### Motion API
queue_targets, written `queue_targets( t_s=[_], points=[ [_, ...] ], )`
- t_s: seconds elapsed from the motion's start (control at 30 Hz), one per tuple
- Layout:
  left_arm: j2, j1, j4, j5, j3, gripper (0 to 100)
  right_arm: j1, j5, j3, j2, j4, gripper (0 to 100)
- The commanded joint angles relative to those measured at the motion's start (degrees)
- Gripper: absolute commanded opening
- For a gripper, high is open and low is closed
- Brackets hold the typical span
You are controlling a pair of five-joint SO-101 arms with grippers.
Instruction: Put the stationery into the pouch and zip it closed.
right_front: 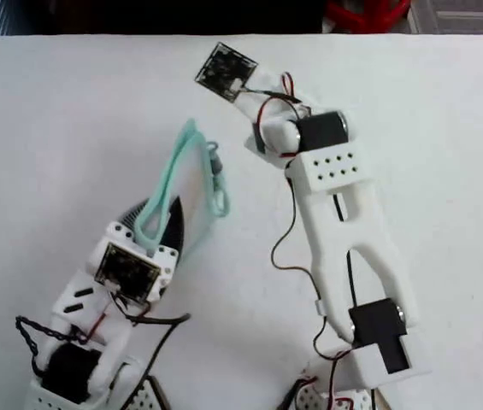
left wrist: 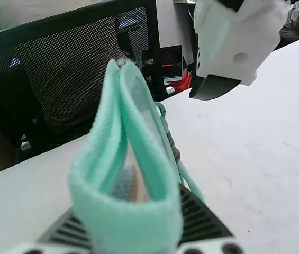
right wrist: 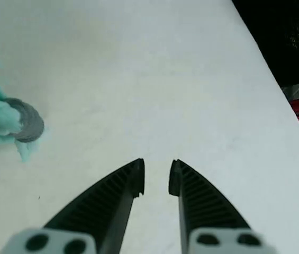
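Note:
A mint-green pouch point(right_front: 191, 175) stands on edge on the white table point(right_front: 70, 128), its mouth gaping upward. My left gripper point(right_front: 161, 224) is shut on the pouch's near end. In the left wrist view the pouch point(left wrist: 141, 159) rises between my black ribbed fingers point(left wrist: 199, 217), and something pale and orange shows dimly inside. A grey ring point(right_front: 215, 161) hangs on the pouch's far side. My right gripper point(right wrist: 156, 170) hovers over bare table beside that grey ring point(right wrist: 28, 126), slightly open and holding nothing. The right gripper point(left wrist: 215, 87) also appears past the pouch.
The right arm point(right_front: 344, 222) stretches across the table's right half from the front edge. A black mesh chair point(left wrist: 48, 74) and red objects point(right_front: 365, 13) stand beyond the table's far edge. Bare table lies to the left and far right.

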Motion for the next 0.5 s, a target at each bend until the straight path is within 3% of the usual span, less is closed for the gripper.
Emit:
queue_targets(
  t_s=[0.0,0.17,0.3,0.4,0.47],
  points=[
    [0.13,-1.98,-0.35,-0.44,1.85,4,4.0,-8.88,-0.88,-0.4,-2.24,1.0],
    [0.13,-1.89,-0.35,-0.44,1.93,4,4.35,-38.15,-2.11,-1.01,-1.89,9.2],
    [0.13,-1.8,-0.35,-0.44,2.02,4,2.33,-54.77,-4.57,-0.4,4.53,23.7],
    [0.13,-1.71,-1.49,-0.44,3.25,4,-3.12,-53.98,-4.92,-0.4,11.38,33.7],
    [0.13,-1.89,-3.87,-0.44,4.84,4,-7.69,-42.46,-4.31,-0.4,15.08,33.0]
  ],
)
